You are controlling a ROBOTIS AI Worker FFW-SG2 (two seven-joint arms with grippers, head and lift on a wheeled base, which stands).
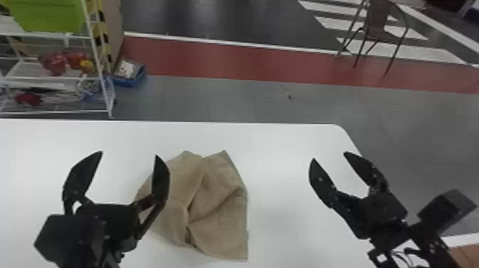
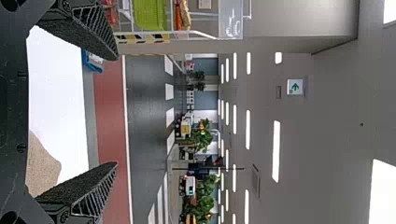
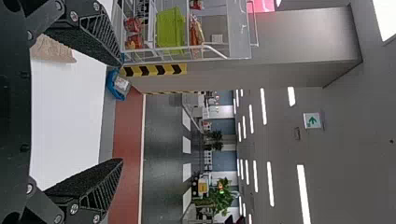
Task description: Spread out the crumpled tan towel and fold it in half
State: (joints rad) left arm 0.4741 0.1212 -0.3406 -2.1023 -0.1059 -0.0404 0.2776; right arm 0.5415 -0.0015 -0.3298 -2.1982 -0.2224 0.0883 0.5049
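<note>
Two spread fingers tip the empty left gripper [image 1: 129, 154], which hangs at nine o'clock to the crumpled tan towel [image 1: 217, 206], the robot standing at six. The towel lies bunched on the white table [image 1: 278, 149], creases meeting near its middle. From where we stand, the job looks like one for a light touch: pinch a single layer at the edge, keep the tips just above the tabletop, and draw outward slowly so the buried folds open rather than drag along. The corners at one and five o'clock look the readiest holds. At three o'clock, well apart from the cloth, waits the right gripper [image 1: 329, 156], fingers parted and empty, best brought in low and level.
</note>
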